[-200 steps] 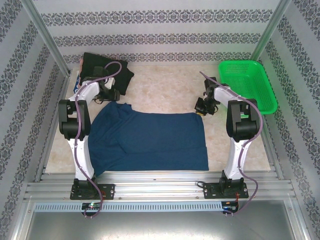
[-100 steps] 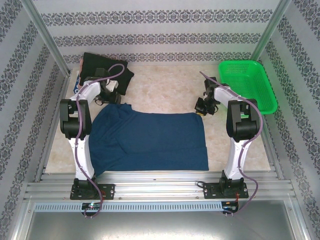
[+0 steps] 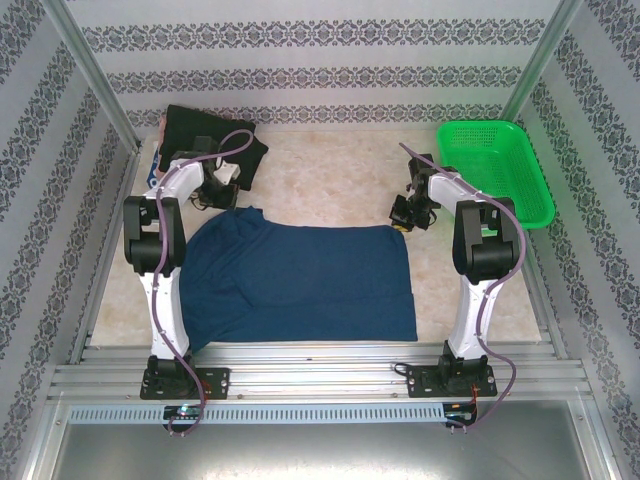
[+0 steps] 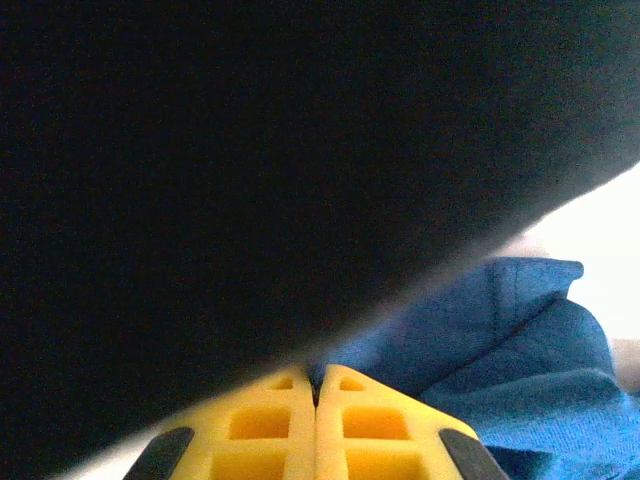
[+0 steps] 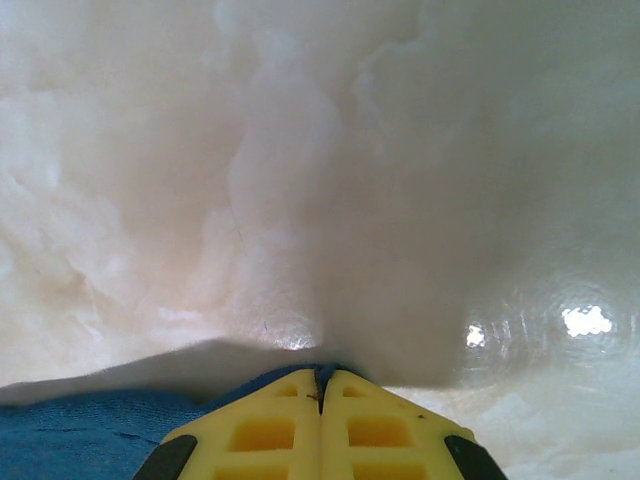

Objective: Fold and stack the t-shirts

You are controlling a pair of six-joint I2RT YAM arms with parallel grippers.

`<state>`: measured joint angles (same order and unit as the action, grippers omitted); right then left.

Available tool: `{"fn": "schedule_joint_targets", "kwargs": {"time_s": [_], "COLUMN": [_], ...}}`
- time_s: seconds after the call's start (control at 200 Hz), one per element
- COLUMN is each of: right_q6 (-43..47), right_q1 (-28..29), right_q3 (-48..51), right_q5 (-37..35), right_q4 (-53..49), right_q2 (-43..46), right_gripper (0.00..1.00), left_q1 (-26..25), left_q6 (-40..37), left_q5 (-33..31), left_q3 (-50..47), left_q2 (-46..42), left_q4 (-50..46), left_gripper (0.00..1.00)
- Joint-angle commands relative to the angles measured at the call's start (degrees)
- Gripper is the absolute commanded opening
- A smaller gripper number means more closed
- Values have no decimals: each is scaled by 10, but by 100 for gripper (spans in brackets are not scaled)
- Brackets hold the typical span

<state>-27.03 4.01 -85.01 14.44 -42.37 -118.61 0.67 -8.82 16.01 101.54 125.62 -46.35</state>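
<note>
A navy blue t-shirt (image 3: 300, 280) lies spread flat in the middle of the table. My left gripper (image 3: 222, 192) sits at its far left corner, beside the black t-shirt (image 3: 205, 135). In the left wrist view the yellow fingers (image 4: 260, 430) are pressed together at the left gripper (image 4: 316, 372), with a bit of navy cloth (image 4: 500, 340) pinched at the tips and the black t-shirt (image 4: 250, 150) looming above. My right gripper (image 3: 405, 215) is at the shirt's far right corner. It is shut (image 5: 321, 375) on the navy hem (image 5: 90, 435). A multicoloured t-shirt (image 3: 157, 160) peeks out beside the black one.
A green mesh basket (image 3: 495, 170) stands at the back right, just beyond my right arm. The pale marble tabletop (image 3: 330, 175) shows between the two grippers. Patterned walls and metal posts close in the back and sides.
My left gripper has closed on the navy shirt's far left corner, and its arm has shifted slightly. The right arm and the shirt have stayed where they were.
</note>
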Motion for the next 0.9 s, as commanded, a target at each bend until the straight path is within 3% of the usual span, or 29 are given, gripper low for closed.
{"fn": "schedule_joint_targets", "kwargs": {"time_s": [0.0, 0.899], "right_q6": [1, 27], "right_q1": [5, 0], "right_q3": [-11, 62], "right_q5": [0, 48], "right_q4": [-7, 29], "right_q2": [28, 127], "right_gripper": [0, 0], "left_q1": [15, 30], "left_q6": [5, 40], "left_q5": [-12, 9], "left_q3": [-7, -209], "left_q2": [-62, -247], "left_q4": [1, 118], "left_gripper": [0, 0]}}
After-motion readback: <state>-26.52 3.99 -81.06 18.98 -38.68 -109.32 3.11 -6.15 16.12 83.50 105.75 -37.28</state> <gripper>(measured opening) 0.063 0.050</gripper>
